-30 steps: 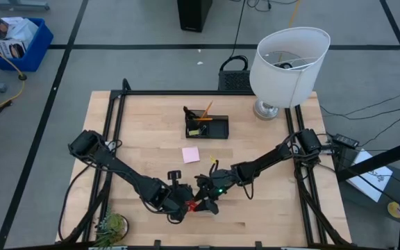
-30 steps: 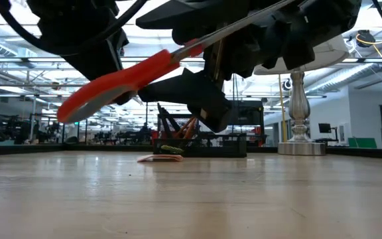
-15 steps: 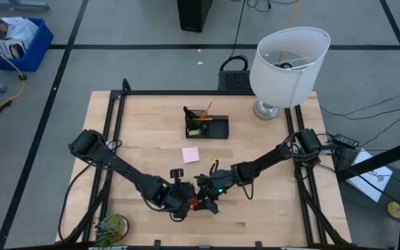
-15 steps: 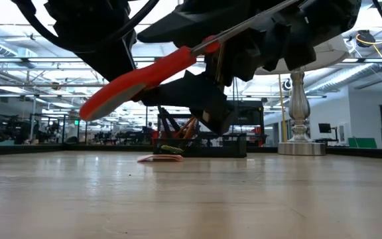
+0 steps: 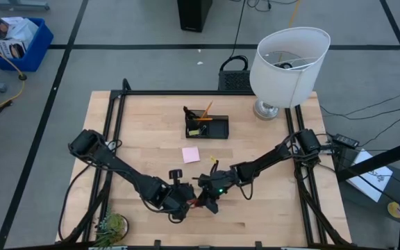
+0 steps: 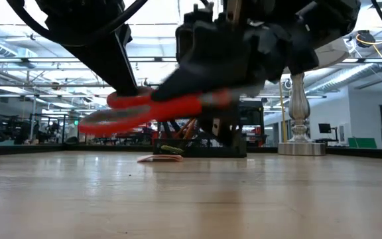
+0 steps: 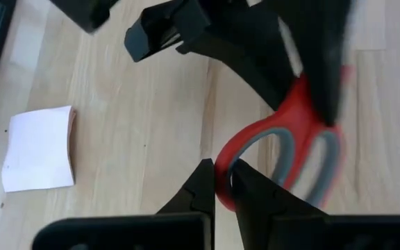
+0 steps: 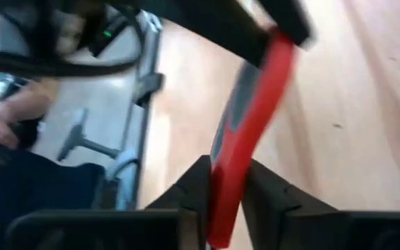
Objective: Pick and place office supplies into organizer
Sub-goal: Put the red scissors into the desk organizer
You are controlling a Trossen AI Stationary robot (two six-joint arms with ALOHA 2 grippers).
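Both sets of fingers, left and right, pinched on the red-handled scissors above the table

I am reaching both arms inward, and they are meeting low at the near middle. My left fingers are pinching together on a red handle loop; my right fingers are gripping the same red tool from the opposite side.

one pair of red scissors, one pink sticky pad, one black organizer, one lamp, one plant
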